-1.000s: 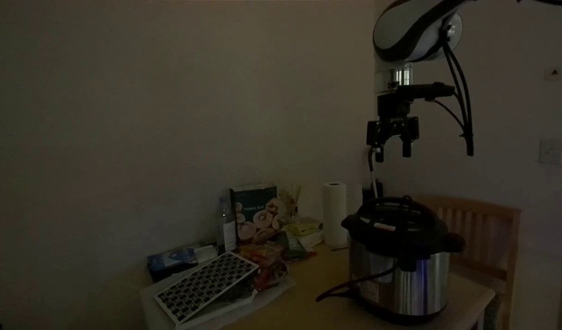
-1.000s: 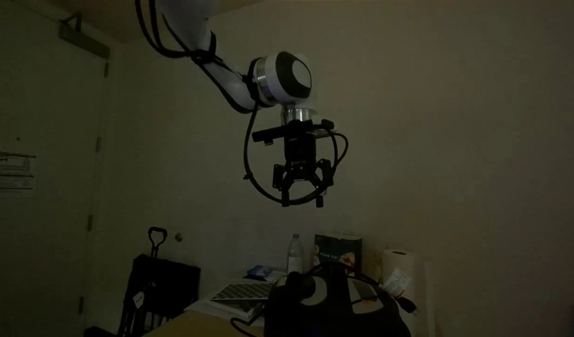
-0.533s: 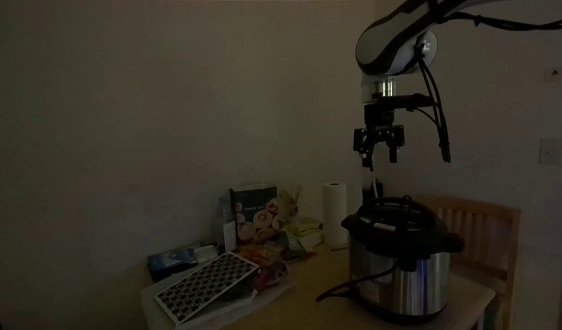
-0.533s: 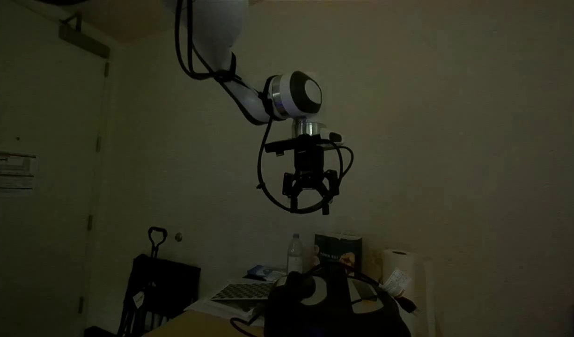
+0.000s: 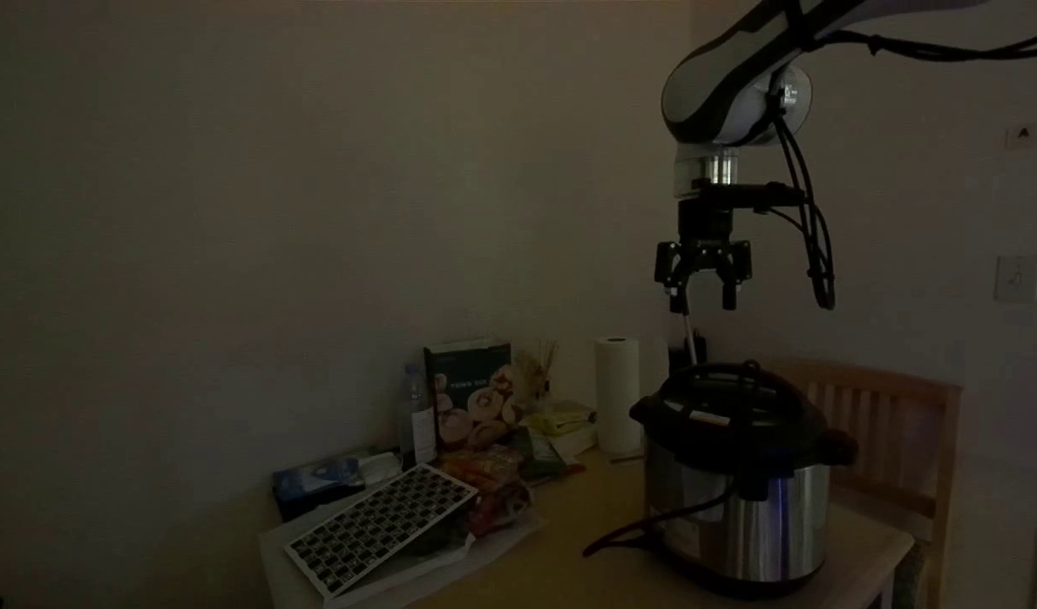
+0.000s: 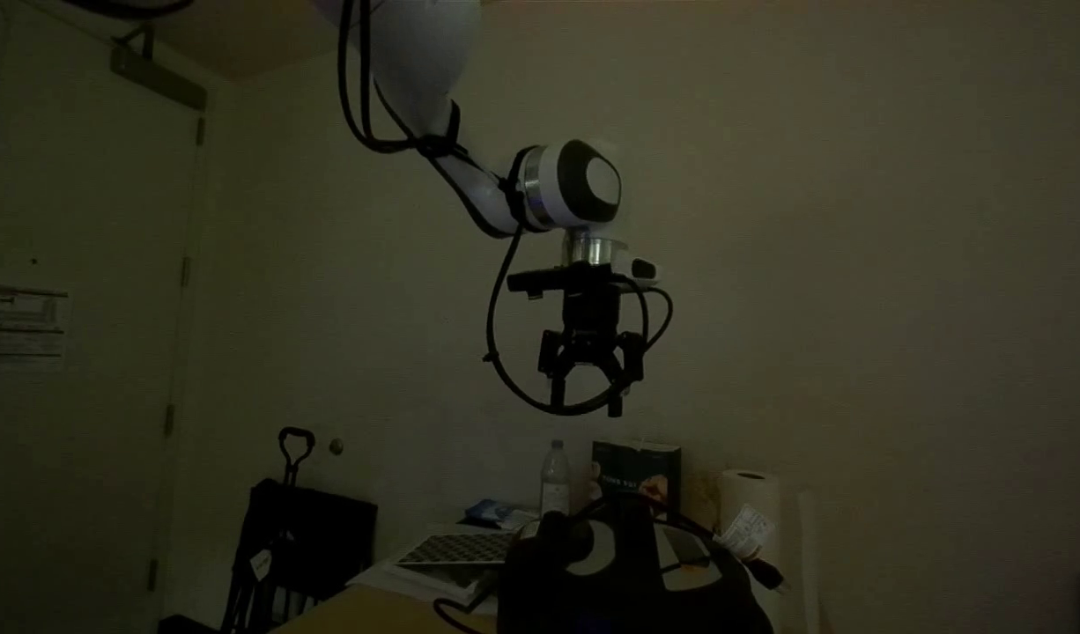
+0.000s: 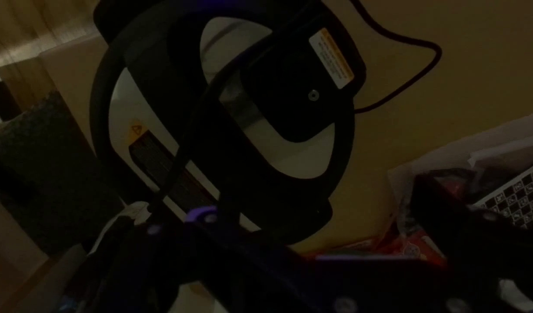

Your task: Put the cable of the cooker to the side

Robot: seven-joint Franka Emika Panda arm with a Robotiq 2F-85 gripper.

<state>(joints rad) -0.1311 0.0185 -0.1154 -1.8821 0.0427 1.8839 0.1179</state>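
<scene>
The cooker (image 5: 764, 533), with a shiny steel body and black lid, stands on the table; its lid shows in an exterior view (image 6: 628, 586) and in the wrist view (image 7: 205, 169). The thin black cable (image 5: 679, 513) hangs beside the body and loops onto the table, also seen in the wrist view (image 7: 416, 42). Another stretch of cable (image 7: 221, 80) lies across the lid. The plug (image 6: 765, 574) hangs past the lid's edge beside a white tag. My gripper (image 5: 703, 300) is open and empty above the cooker, also in an exterior view (image 6: 586, 402) and the wrist view (image 7: 327, 198).
A paper-towel roll (image 5: 617, 397), a green box (image 5: 468, 393), a bottle (image 5: 419, 414), snack bags (image 5: 493, 491) and a black-and-white grid panel (image 5: 383, 529) share the table. A wooden chair (image 5: 899, 423) stands behind. A folded black cart (image 6: 306, 537) is near the door.
My gripper has moved down closer to the cooker, leftward overall in an exterior view and rightward in an exterior view. It stays open. The cooker and cable have not moved.
</scene>
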